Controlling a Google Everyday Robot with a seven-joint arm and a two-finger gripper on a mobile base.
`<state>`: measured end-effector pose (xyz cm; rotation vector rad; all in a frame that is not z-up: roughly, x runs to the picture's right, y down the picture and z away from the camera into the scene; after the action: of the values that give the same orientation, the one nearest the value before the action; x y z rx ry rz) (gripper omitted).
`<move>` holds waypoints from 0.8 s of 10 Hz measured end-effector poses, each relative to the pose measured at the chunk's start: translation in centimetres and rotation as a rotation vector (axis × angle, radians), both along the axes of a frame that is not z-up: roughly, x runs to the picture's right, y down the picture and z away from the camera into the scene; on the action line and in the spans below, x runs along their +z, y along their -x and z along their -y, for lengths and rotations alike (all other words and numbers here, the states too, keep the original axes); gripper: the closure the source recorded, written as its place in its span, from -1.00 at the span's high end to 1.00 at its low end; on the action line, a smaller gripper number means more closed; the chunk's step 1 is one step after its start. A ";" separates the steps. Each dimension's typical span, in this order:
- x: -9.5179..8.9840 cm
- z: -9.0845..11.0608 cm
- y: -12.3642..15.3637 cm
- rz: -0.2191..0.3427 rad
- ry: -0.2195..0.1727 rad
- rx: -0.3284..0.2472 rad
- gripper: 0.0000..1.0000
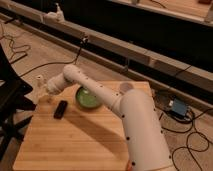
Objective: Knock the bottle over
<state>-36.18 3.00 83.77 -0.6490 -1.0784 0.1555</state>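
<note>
Wooden table (75, 142) fills the near part of the camera view, and the bottle (39, 86) stands upright at its far left corner, close to the left edge, white cap on top. Its long axis is vertical. The white arm (102, 97) reaches from the near right across the table, passing over the green bowl (87, 99), and ends at the gripper (48, 90), which sits low just to the right of the bottle, at about the height of its body. The claw is pressed together and pinches nothing. I cannot tell whether it touches the bottle or stops just short.

So the bottle lies to the left of the claw and a shade farther back. A sideways push leftward against the body should tip it, probably toward the table's left edge, where it could roll off. A small black oblong object (60, 109) lies nearer and to the right, out of that line, and a white cup (126, 88) stands well apart at the far right.
</note>
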 end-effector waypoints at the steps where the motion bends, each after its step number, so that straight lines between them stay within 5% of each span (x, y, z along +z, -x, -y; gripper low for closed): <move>1: 0.7 0.3 0.2 -0.002 0.002 0.008 -1.00; 8: 4.4 4.3 0.2 -0.073 -0.043 0.053 -1.00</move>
<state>-36.37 -1.30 88.18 -0.5719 -1.0260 0.1998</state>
